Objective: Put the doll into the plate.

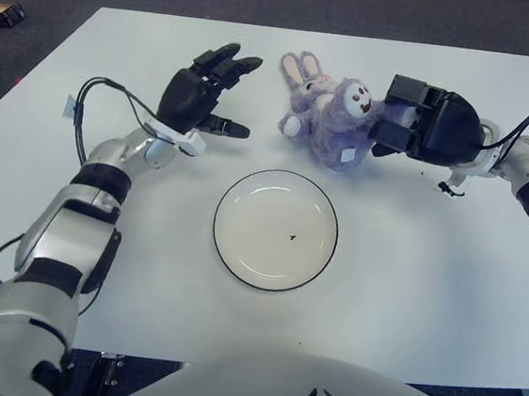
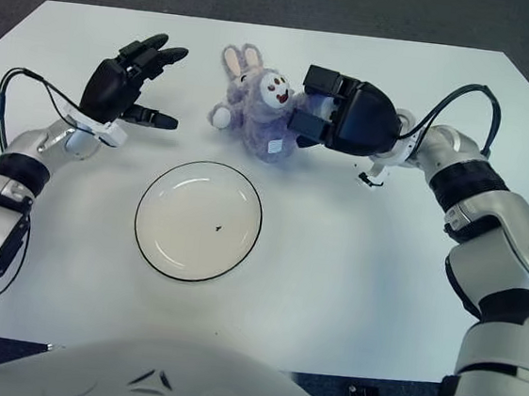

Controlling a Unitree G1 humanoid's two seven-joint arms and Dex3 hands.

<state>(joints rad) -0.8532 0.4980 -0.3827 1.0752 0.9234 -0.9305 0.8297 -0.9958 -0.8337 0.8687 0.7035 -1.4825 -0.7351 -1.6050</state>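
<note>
A purple plush bunny doll point(image 1: 329, 122) lies on the white table point(image 1: 427, 272), just beyond the plate's far rim. The empty white plate point(image 1: 275, 229) with a dark rim sits at the table's middle, with a small dark speck on it. My right hand point(image 1: 398, 113) is at the doll's right side, its black fingers closed on the plush there. My left hand point(image 1: 237, 96) hovers to the left of the doll, a short gap away, fingers spread and holding nothing.
A black cable point(image 1: 105, 96) loops off my left forearm above the table. A small box point(image 1: 2, 12) lies on the dark floor beyond the table's far left corner.
</note>
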